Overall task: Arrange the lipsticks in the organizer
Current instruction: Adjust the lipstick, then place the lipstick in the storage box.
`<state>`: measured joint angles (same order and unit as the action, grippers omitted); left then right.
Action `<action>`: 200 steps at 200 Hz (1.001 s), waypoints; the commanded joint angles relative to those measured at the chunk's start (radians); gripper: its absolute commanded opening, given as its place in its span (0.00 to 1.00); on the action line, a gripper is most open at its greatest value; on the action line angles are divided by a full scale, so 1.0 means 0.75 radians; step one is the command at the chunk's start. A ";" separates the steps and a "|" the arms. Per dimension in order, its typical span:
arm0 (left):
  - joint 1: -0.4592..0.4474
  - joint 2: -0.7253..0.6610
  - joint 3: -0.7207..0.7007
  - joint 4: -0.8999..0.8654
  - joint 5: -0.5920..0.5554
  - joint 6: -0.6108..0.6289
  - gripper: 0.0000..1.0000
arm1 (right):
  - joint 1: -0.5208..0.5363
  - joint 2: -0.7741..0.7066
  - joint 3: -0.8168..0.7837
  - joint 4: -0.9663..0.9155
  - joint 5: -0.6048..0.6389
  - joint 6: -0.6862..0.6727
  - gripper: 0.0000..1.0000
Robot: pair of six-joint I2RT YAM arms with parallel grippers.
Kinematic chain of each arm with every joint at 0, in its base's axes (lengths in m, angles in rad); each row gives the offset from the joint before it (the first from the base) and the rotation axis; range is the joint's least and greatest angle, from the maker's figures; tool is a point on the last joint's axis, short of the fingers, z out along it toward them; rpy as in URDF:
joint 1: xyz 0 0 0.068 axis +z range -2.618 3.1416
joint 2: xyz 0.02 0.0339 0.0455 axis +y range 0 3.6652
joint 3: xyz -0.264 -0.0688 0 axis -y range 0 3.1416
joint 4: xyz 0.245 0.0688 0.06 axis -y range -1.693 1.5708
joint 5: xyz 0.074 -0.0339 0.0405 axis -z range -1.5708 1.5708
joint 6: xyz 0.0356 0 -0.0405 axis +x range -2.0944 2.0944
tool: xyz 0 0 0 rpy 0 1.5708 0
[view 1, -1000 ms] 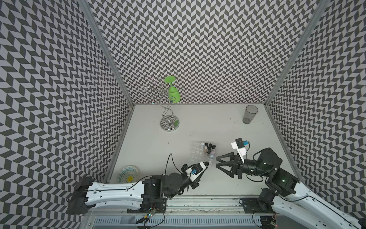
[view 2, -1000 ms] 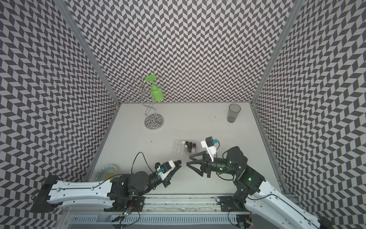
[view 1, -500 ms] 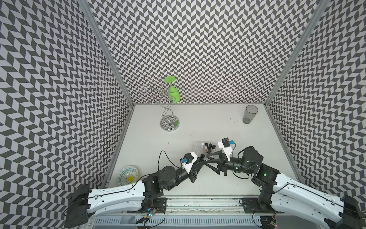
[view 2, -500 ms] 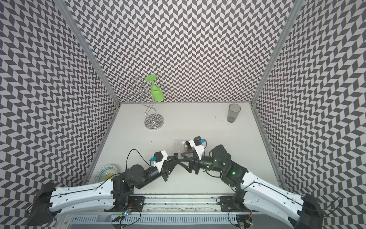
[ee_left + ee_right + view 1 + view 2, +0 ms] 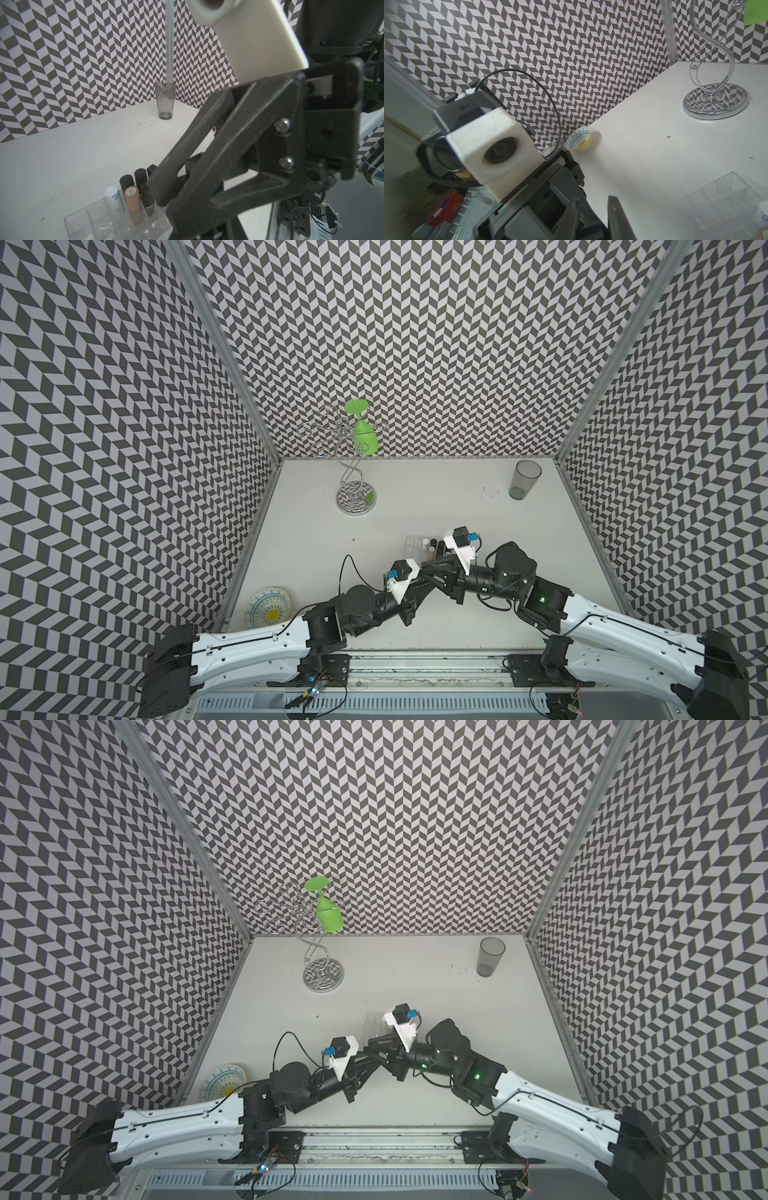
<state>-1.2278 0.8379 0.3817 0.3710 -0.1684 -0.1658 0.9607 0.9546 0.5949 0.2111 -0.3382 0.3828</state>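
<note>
Left hand (image 5: 419, 576): narrow gap; cannot tell whether anything sits in it.
Right hand (image 5: 430, 566): closed to almost nothing, tip to tip with the left; what it pinches, if anything, is hidden.
Organizer (image 5: 83, 218): on the table (image 5: 457, 506), just beyond the meeting hands, long side running left to right.
Lipsticks (image 5: 133, 201): white, tan and several black, upright in the cells at the organizer's right end; the left cells are bare.
Nearer arm: the right; its wrist overhangs the filled cells.
Judgement: looks like a hand-to-hand pass; any tube would have to go in vertical, a little beyond the hands and to the left.
Writing: "06" on the tan cap (image 5: 130, 190); blue characters on the white tube (image 5: 113, 197), not legible.
</note>
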 commanded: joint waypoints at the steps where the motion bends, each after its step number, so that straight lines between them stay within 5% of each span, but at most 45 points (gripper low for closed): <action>1: 0.007 0.016 0.036 0.021 0.014 0.000 0.27 | 0.008 -0.029 0.009 0.030 0.059 0.000 0.01; 6: 0.007 0.020 0.035 0.028 0.008 -0.001 0.50 | 0.009 -0.028 0.005 0.036 0.062 -0.001 0.00; 11: 0.007 0.025 0.033 0.030 0.008 -0.002 0.90 | 0.008 -0.024 0.000 0.044 0.066 0.002 0.00; 15: 0.006 0.027 0.035 0.031 0.006 -0.002 0.99 | 0.009 -0.022 -0.005 0.052 0.069 0.003 0.00; 39: 0.007 -0.003 0.022 -0.017 -0.114 -0.041 1.00 | 0.023 0.008 -0.026 0.077 0.195 -0.001 0.00; 64: 0.011 -0.127 -0.055 -0.088 -0.486 -0.213 1.00 | 0.041 0.094 -0.022 0.070 0.462 -0.052 0.00; 76: 0.051 -0.180 -0.092 -0.106 -0.544 -0.260 1.00 | 0.044 0.144 -0.023 0.092 0.554 -0.076 0.00; 132: 0.491 -0.195 -0.244 0.037 -0.109 -0.446 1.00 | 0.041 0.323 0.006 0.179 0.823 -0.158 0.00; 200: 0.620 -0.045 -0.276 0.212 0.026 -0.419 1.00 | 0.006 0.511 0.081 0.223 0.800 -0.181 0.00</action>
<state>-0.7822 0.7639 0.1925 0.4282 -0.2176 -0.4732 0.9722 1.3258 0.6231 0.2928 0.2474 0.2672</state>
